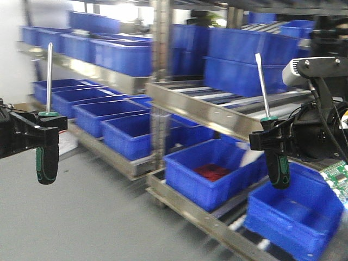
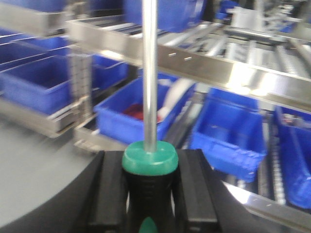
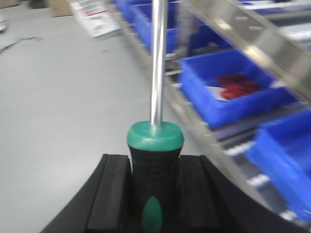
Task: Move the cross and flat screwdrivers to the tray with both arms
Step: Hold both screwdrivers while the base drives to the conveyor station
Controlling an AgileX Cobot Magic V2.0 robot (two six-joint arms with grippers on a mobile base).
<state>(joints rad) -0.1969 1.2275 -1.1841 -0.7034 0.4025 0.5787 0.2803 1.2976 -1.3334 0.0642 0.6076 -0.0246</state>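
Left gripper (image 1: 45, 124) level at left edge of front view, pads (image 2: 112, 194) pressed on black handle of left screwdriver (image 1: 47, 160), just under green collar. Silver shaft straight up, handle hanging below, over grey floor (image 1: 81, 217). Right gripper (image 1: 270, 137) level at right, clamped likewise on right screwdriver (image 1: 280, 168), shaft leaning slightly left. Tools well apart. Blue bins (image 1: 201, 185) on metal shelving (image 1: 201, 109) behind.

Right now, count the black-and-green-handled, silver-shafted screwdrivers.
2: first screwdriver upright in the left gripper, second screwdriver upright in the right gripper. Blue plastic bins could hide more.
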